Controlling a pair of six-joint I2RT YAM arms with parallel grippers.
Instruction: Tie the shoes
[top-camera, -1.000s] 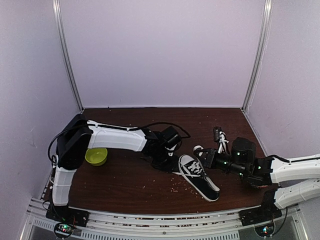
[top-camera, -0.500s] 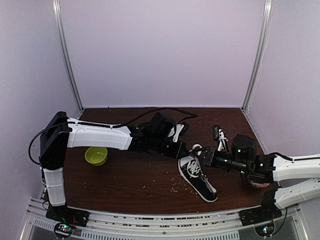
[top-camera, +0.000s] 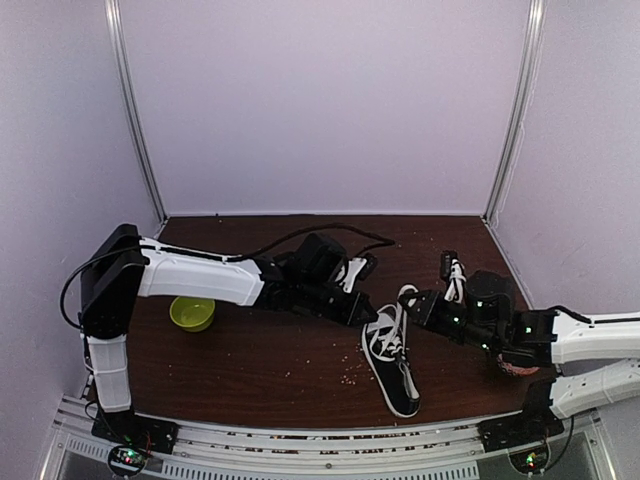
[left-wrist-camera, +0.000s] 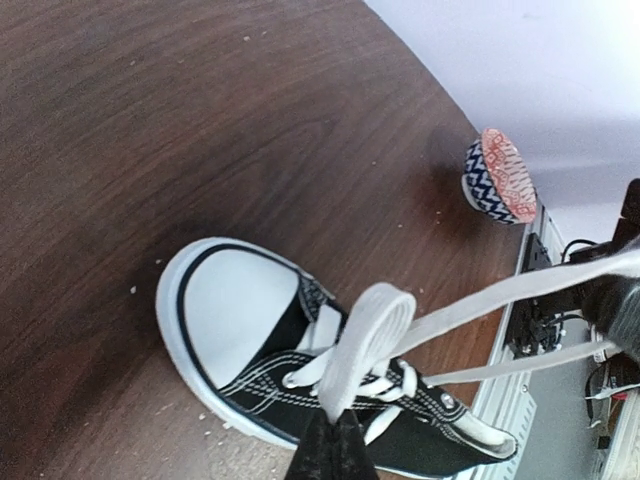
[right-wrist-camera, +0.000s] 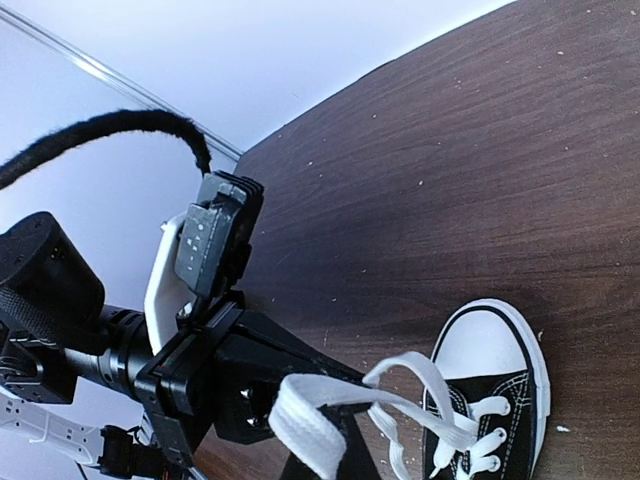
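Top external: black sneaker sits on the tabletop right of centre, white toe cap pointing far, heel near. I've got both arms converged just over the toe end. Left pincer is at the shoe's far-left side, right pincer at its far-right side. Left wrist view shows the left pincer clamped on a loop of the white laces, lifted above the eyelets, with two strands running taut off to the right. Right wrist view shows the right pincer closed on a flat lace loop too. Green bowl is on the left under the left arm, patterned bowl near the right edge. Crumbs are scattered on the wood.
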